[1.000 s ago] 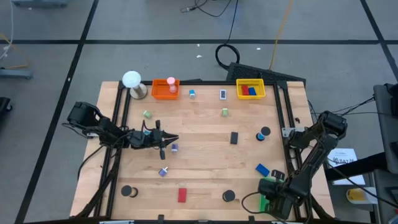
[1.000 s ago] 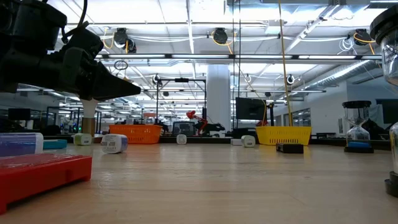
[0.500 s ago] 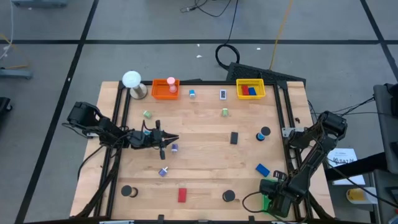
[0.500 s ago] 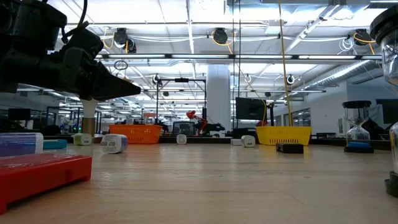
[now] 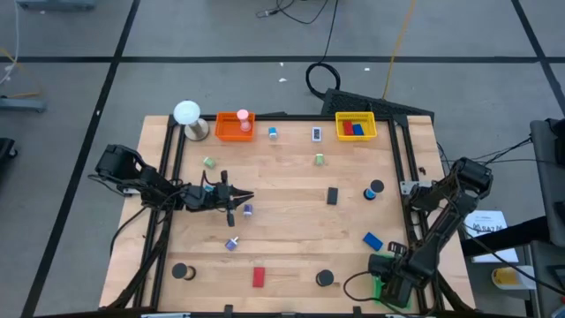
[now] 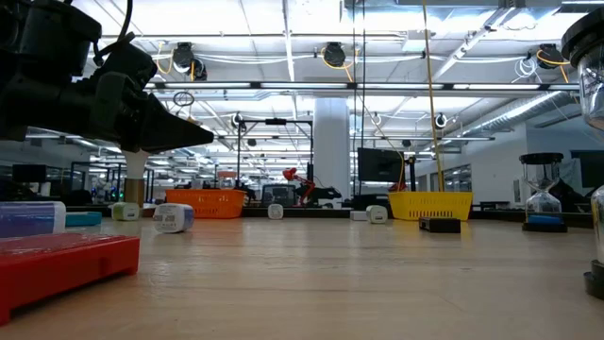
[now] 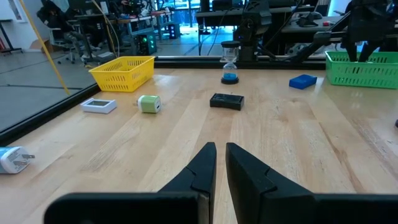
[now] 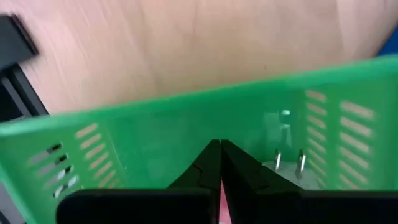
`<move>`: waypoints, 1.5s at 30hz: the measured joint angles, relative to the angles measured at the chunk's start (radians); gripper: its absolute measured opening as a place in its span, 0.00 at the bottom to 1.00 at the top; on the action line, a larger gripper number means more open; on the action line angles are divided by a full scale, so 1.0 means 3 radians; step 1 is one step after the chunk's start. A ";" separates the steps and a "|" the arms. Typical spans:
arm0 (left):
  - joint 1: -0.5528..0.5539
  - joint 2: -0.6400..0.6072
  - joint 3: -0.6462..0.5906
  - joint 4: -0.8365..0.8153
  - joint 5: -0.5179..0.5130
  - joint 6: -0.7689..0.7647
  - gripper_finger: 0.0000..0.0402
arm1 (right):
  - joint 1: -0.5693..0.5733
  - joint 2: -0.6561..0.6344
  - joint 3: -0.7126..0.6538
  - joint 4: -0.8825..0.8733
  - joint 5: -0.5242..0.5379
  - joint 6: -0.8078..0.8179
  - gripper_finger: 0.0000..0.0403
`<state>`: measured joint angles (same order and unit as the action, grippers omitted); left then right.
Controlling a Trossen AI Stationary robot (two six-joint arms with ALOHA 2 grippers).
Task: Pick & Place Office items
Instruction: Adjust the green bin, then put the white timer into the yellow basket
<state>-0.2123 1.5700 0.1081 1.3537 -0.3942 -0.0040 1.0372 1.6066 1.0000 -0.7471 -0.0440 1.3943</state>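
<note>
Inside the green tray [image 8: 186, 124], only the right wrist view shows closed fingers [image 8: 200, 171].

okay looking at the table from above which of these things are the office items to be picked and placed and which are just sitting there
For the job:
red block
blue block
black block
black sand timers
small plug-in chargers
green piece

Just sitting there:
white ball on its base
orange tray
yellow tray
green tray
cable loop on the floor
</note>
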 joint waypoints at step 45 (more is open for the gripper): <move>-0.0001 0.0000 0.0011 0.0011 0.0027 -0.0629 0.09 | -0.0618 -0.0897 0.0001 0.0140 0.2556 -0.1224 0.00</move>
<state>-0.2125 1.5700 0.1116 1.3571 -0.3862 -0.1928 0.8519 1.3376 1.0004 -0.7052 0.7228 1.0270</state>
